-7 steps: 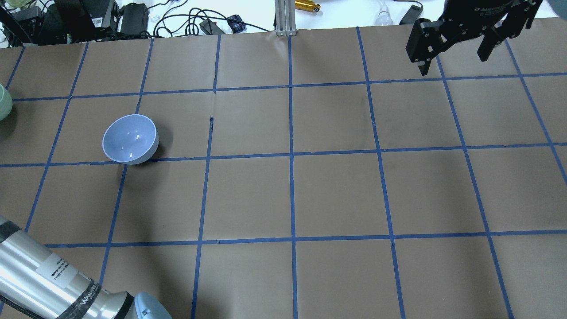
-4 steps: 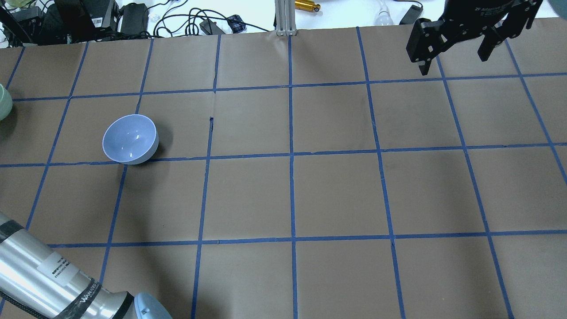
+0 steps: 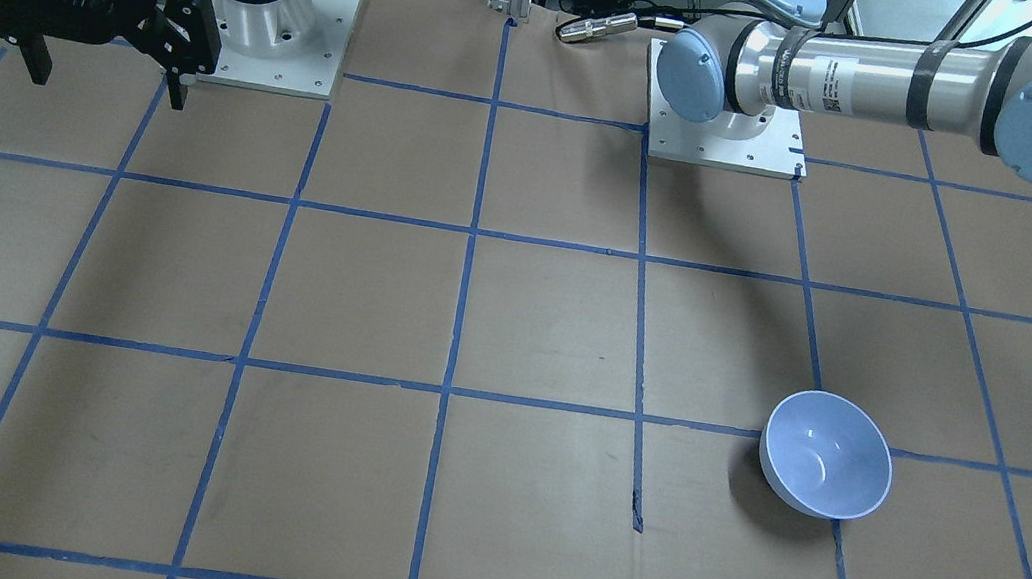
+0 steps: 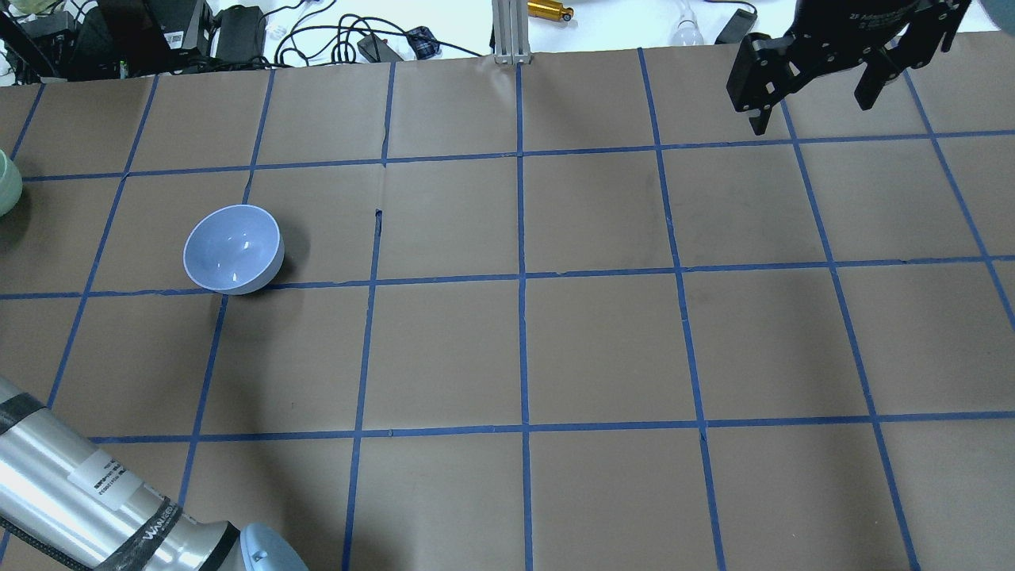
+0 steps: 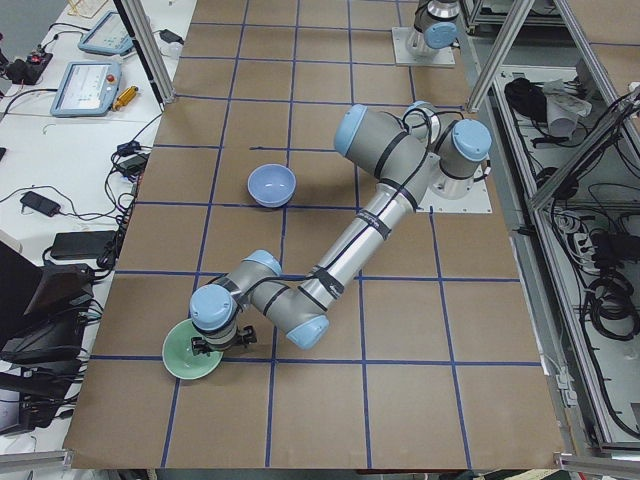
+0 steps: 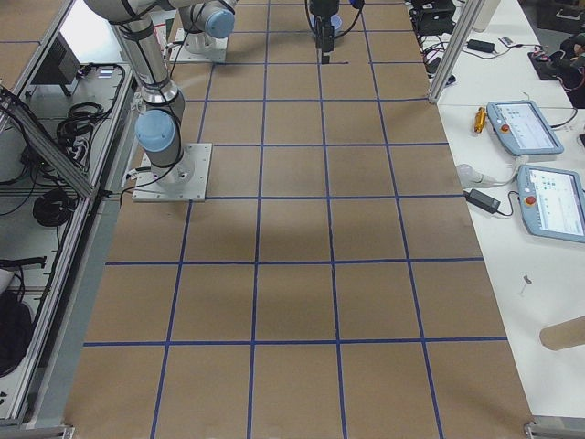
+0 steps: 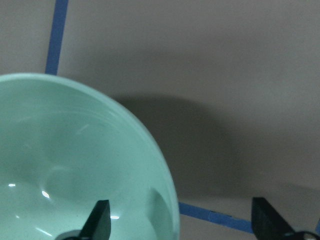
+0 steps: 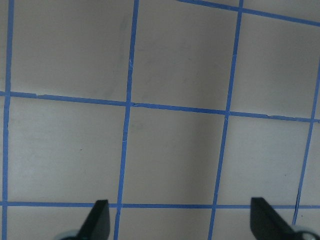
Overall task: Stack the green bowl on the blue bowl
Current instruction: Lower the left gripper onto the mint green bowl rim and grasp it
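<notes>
The green bowl (image 5: 190,355) sits upright on the brown table (image 4: 603,349) near the end on the robot's left, so far out that the overhead view catches only a sliver of it at its left edge (image 4: 4,182). The left gripper (image 7: 182,222) hangs over the bowl's rim with its jaws spread wide: one fingertip (image 7: 99,220) is over the inside of the bowl, the other (image 7: 266,220) over the paper outside it, and neither is seen pressing on the wall. The blue bowl (image 4: 232,250) stands upright and alone well apart from the green one, on a crossing of blue tape lines (image 4: 444,277) of the grid. The right gripper (image 4: 817,95) hovers above the table's other side, jaws wide and holding nothing.
</notes>
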{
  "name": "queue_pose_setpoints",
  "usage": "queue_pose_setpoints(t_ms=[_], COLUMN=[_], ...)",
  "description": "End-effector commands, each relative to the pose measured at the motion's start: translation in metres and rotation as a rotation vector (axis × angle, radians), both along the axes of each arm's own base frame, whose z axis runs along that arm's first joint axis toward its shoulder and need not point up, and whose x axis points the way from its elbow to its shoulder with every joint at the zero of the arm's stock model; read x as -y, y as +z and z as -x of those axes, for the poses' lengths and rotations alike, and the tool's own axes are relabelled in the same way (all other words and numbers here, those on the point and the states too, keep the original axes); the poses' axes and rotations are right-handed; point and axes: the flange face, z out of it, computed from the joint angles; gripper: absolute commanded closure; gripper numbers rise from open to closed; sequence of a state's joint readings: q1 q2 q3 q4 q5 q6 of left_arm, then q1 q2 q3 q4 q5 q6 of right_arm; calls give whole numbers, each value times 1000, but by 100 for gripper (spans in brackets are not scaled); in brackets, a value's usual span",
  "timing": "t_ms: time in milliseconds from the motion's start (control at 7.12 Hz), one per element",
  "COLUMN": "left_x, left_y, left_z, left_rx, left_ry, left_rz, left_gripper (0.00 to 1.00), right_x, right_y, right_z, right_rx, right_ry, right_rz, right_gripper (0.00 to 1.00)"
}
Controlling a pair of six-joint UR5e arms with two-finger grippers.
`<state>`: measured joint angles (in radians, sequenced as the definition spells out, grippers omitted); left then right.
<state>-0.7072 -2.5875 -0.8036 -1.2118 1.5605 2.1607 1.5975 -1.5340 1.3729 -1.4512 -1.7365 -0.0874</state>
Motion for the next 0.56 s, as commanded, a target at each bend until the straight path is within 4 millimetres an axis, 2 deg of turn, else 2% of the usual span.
queue_pose_setpoints(t_ms=[0, 140, 281, 421], left_x=[3, 4, 4, 4], left_y=[-7, -10, -7, -3], left_z=[-6, -7, -7, -7], left_rx=[15, 15, 18, 21], left_ry=[32, 35, 38, 36], left_rz=[-4, -4, -1, 2], left_gripper=[2, 8, 29, 72], right_x=[0, 0, 0, 0], right_y=[0, 0, 0, 0], right_z=[0, 0, 0, 0], right_rx=[0, 0, 0, 0], right_ry=[-1, 1, 1, 1], right_rz=[0, 0, 0, 0], right_gripper=[0, 0, 0, 0])
